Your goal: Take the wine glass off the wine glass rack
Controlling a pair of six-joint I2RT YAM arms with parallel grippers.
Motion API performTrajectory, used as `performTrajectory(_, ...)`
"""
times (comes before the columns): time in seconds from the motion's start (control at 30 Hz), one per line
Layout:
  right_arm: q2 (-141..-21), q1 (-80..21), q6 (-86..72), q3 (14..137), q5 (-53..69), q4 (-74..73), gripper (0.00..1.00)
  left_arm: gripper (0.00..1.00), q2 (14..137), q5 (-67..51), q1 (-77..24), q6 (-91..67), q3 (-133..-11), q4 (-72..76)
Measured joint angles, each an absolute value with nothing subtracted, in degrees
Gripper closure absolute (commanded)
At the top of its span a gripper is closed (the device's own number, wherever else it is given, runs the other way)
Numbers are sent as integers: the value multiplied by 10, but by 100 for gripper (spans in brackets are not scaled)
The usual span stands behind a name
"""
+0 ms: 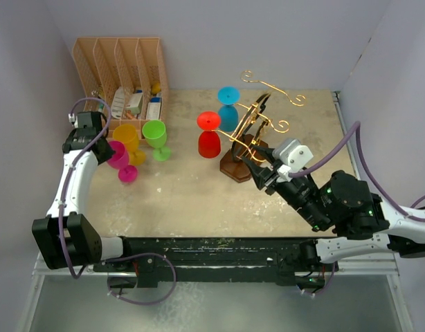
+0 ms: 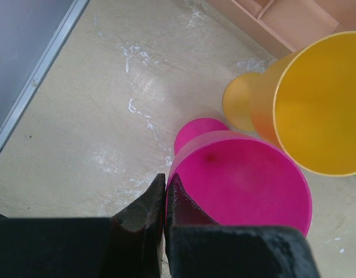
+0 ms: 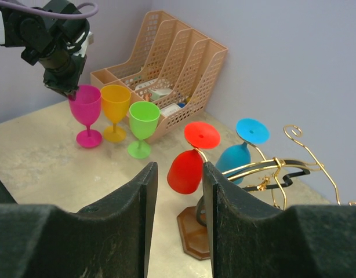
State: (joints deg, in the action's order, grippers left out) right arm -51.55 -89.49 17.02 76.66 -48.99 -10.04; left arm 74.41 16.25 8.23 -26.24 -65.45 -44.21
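Left gripper (image 2: pixel 165 180) fingers together at the rim of the magenta glass (image 2: pixel 242 179) (pinched or merely touching: unclear), near the tabletop's (image 1: pixel 185 197) far left corner. Right gripper (image 3: pixel 179 169) fingers stood apart, empty, beside the wine glass rack (image 1: pixel 261 121) toward the far right corner. The red wine glass (image 1: pixel 209 144) and blue wine glass (image 1: pixel 228 116) hung inverted on it. Tabletop was beige and scuffed, walls (image 1: pixel 199 34) pale. Left wrist view missed the rack.
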Motion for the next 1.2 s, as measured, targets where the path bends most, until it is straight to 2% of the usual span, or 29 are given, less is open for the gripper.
performTrajectory(0.2, -506, -895, 170, 764, -496, -103, 61, 100, 760, 161, 82, -264, -652, -434)
performTrajectory(0.4, -503, -895, 170, 764, -500, -104, 61, 87, 761, 152, 82, -266, -632, -421)
performTrajectory(0.43, -503, -895, 170, 764, -500, -105, 61, 84, 761, 151, 82, -266, -630, -420)
performTrajectory(0.47, -503, -895, 170, 764, -500, -104, 61, 76, 761, 149, 82, -267, -628, -420)
performTrajectory(0.53, -503, -895, 170, 764, -500, -105, 61, 70, 761, 147, 82, -267, -628, -416)
performTrajectory(0.73, -503, -895, 169, 764, -500, -105, 61, 39, 761, 143, 82, -272, -628, -412)
performTrajectory(0.9, -504, -895, 167, 764, -500, -105, 61, 31, 752, 143, 82, -274, -628, -417)
performTrajectory(1.2, -535, -883, 164, 764, -499, -105, 58, 26, 651, 135, 82, -275, -670, -455)
